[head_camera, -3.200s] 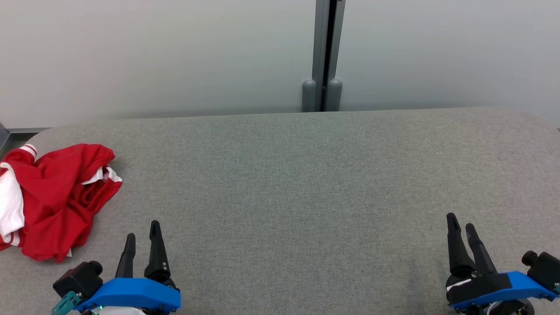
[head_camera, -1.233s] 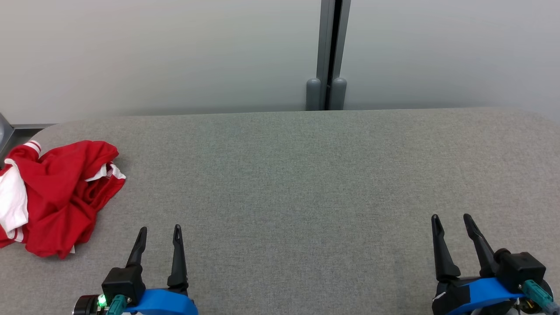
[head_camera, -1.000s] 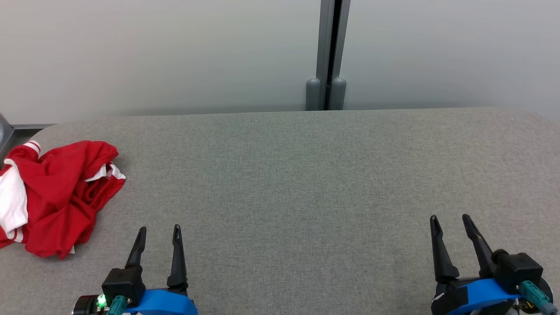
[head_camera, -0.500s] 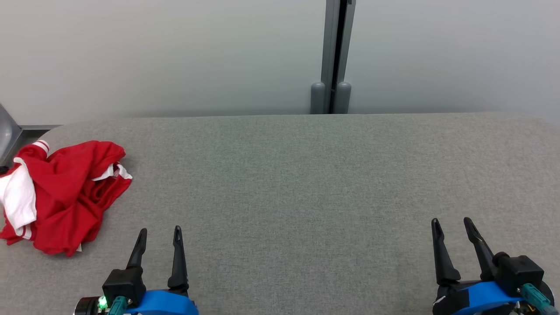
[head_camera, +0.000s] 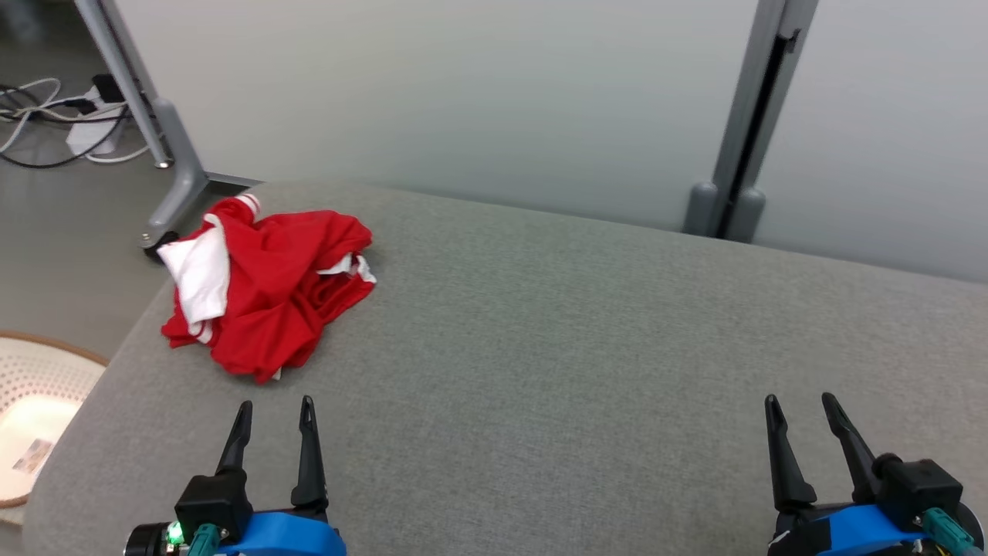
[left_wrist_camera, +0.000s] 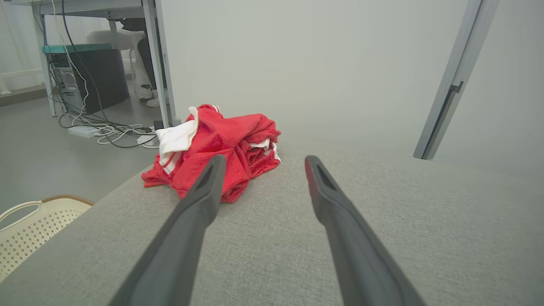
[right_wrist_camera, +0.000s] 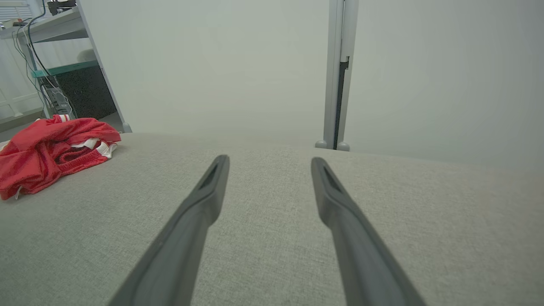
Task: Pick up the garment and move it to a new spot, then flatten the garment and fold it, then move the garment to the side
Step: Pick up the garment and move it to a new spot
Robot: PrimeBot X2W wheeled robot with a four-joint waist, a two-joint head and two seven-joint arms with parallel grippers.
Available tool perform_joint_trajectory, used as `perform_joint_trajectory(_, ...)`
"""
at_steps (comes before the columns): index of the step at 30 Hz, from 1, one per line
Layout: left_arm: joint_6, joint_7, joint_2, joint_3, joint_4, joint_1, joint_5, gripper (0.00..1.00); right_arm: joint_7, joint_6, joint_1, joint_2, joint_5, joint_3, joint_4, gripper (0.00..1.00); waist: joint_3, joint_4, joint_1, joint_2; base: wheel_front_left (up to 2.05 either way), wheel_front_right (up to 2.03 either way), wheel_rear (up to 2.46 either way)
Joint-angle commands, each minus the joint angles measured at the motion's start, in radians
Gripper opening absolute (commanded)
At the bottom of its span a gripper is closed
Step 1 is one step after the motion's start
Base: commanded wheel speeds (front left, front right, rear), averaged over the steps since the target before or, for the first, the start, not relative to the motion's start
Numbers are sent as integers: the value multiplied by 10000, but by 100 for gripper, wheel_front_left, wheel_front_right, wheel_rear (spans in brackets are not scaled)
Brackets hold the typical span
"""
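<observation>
Head camera has swung left, revealing floor and a pale perforated basket (head_camera: 42, 371). The crumpled red-and-white cloth garment (head_camera: 266, 297) lies at the grey padded table's (head_camera: 579, 347) left end, near but clear of the empty, spread left gripper (head_camera: 276, 401); the right gripper (head_camera: 799, 397), likewise spread, sits well apart

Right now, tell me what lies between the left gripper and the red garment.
Just bare grey padded surface lies between the left gripper and the red garment; the head view shows that stretch plainly.
</observation>
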Motion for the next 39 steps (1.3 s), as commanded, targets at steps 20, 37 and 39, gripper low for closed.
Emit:
perform_joint_trajectory(20,231,-29,39,497,-338,339,-170,100,71,1,-434,-50,-16,494,181,100,682,2819,1,0,0,0,0)
perform_joint_trajectory(37,179,-15,4,610,-433,-88,-394,100,70,1,-408,-53,-56,275,228,100,862,2814,1,0,0,0,0)
perform_joint_trajectory(39,121,140,187,751,-550,-488,-518,100,67,1,-364,-53,-36,221,199,100,919,2818,1,0,0,0,0)
